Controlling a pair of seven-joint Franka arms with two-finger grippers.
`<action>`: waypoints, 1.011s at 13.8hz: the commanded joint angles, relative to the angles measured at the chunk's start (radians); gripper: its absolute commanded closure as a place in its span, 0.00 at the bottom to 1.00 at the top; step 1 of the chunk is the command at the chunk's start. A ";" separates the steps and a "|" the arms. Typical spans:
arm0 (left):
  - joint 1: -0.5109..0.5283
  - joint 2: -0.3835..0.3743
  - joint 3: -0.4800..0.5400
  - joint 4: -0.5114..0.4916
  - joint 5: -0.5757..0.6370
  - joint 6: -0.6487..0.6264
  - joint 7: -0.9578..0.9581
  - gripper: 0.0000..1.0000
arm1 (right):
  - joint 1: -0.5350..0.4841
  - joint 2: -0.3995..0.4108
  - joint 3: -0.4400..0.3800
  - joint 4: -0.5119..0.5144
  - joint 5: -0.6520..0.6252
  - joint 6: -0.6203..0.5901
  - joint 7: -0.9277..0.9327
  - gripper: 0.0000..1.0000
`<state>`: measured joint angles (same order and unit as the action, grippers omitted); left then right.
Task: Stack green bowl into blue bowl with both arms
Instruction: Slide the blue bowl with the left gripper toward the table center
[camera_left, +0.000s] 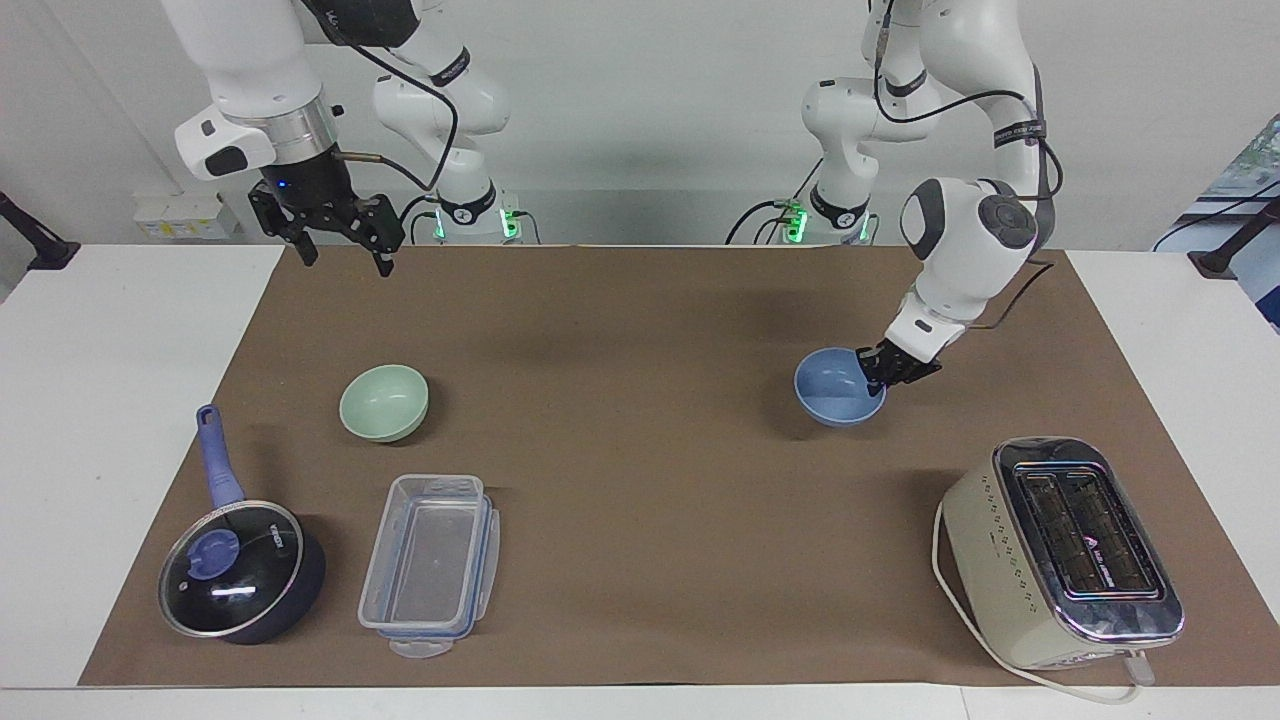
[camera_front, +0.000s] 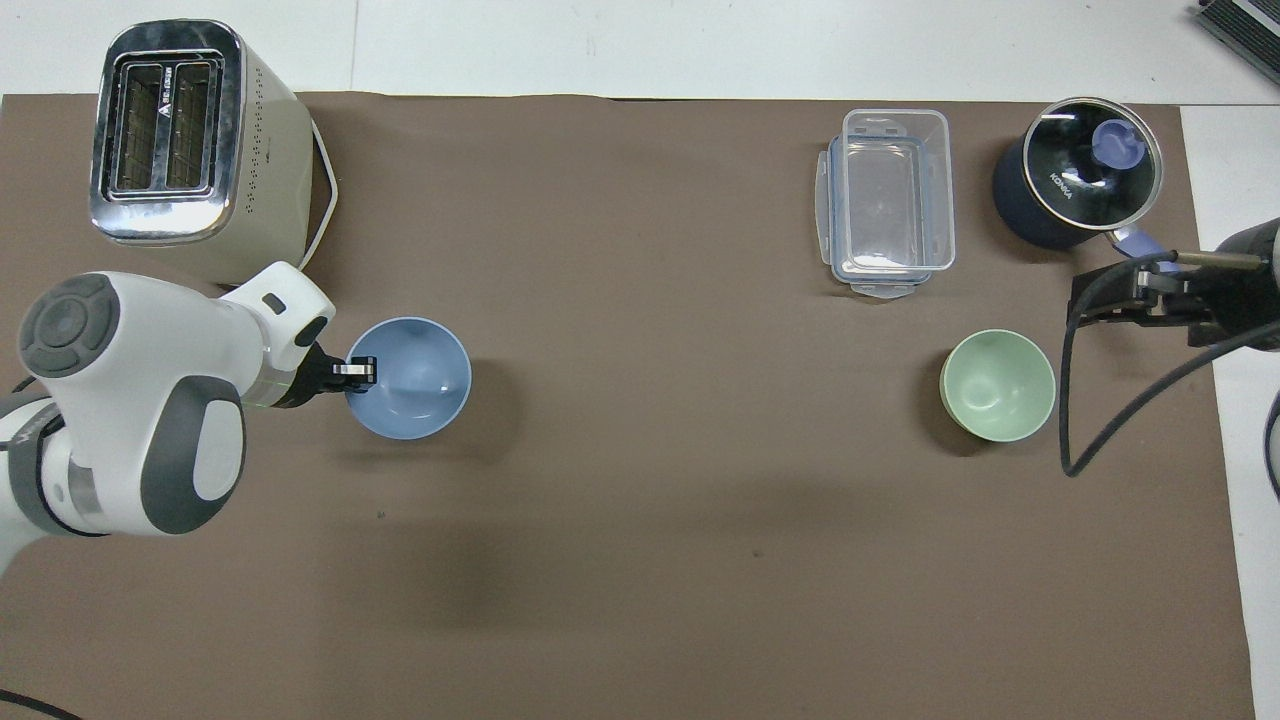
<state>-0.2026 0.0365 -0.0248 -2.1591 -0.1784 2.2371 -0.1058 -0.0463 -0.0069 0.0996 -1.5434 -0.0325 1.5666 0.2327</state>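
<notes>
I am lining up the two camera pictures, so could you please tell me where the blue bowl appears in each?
Facing view: the blue bowl sits right of centre, higher than the toaster.
Overhead view: the blue bowl sits at the left, lower than the toaster.
Shared landmark: the toaster.

White table (camera_left: 120, 400) w/ brown mat (camera_left: 640, 500), prob. paper.

There are 2 small round matte bowls: 1 pale green bowl (camera_left: 384, 401) on the brown mat and 1 light blue bowl (camera_left: 836, 398) held above it by the left gripper. There is 1 clear plastic rectangular container (camera_left: 430, 563), 1 dark saucepan with glass lid (camera_left: 240, 569) and 1 cream metal toaster (camera_left: 1062, 551).
</notes>
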 joint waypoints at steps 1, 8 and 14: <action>-0.089 -0.013 0.005 0.002 -0.013 -0.011 -0.104 1.00 | -0.010 0.004 0.000 0.012 0.005 -0.010 -0.023 0.00; -0.262 0.003 0.003 -0.041 -0.082 0.120 -0.118 1.00 | -0.010 0.004 0.000 0.012 0.005 -0.010 -0.023 0.00; -0.383 0.057 0.003 -0.080 -0.109 0.225 -0.195 1.00 | -0.010 0.002 0.000 0.011 0.005 -0.014 -0.026 0.00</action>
<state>-0.5560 0.0913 -0.0386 -2.2216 -0.2666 2.4258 -0.2866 -0.0464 -0.0069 0.0995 -1.5434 -0.0325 1.5666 0.2327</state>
